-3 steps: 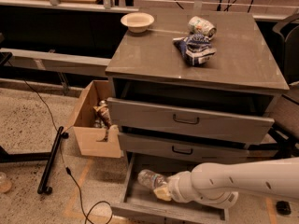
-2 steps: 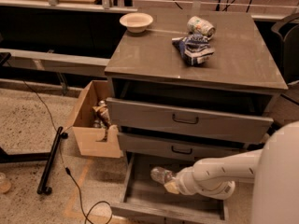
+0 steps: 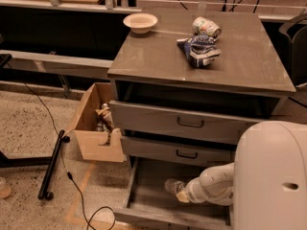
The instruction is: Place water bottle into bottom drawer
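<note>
Gripper low inside bottom drawer, pinching water bottle beneath 2 upper drawers: may roll once released, or snag overhead on withdrawal.

The water bottle, at the gripper, now lies a little further along the bottom drawer, shifted toward the bench's right edge. The arm's white housing has swung in below the bench's front right corner.
</note>
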`<state>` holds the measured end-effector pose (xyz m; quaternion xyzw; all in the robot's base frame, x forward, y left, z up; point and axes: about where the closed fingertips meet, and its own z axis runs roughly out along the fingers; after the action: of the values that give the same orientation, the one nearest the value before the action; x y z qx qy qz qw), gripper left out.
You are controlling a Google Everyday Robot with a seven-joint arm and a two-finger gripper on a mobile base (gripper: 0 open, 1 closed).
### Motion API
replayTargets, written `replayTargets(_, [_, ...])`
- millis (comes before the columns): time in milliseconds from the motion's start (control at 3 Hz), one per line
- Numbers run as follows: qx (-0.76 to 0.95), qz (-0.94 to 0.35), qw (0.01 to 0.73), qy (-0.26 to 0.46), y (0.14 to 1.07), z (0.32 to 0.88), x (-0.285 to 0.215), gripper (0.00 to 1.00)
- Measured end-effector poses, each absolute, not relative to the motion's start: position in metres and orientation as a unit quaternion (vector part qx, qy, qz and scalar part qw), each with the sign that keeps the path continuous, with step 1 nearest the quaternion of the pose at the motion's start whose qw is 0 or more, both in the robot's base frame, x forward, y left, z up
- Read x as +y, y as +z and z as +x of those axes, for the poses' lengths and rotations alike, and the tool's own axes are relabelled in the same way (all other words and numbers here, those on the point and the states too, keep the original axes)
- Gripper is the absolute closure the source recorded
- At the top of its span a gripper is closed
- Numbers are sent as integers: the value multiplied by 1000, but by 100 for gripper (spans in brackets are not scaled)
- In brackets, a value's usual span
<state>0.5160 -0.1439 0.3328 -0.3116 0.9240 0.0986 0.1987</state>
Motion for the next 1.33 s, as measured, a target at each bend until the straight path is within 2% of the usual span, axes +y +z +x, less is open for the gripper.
replayTargets(333, [933, -280, 193, 117, 302, 522, -149, 82])
replayTargets(1333, [937, -245, 199, 147, 280, 535, -137, 12])
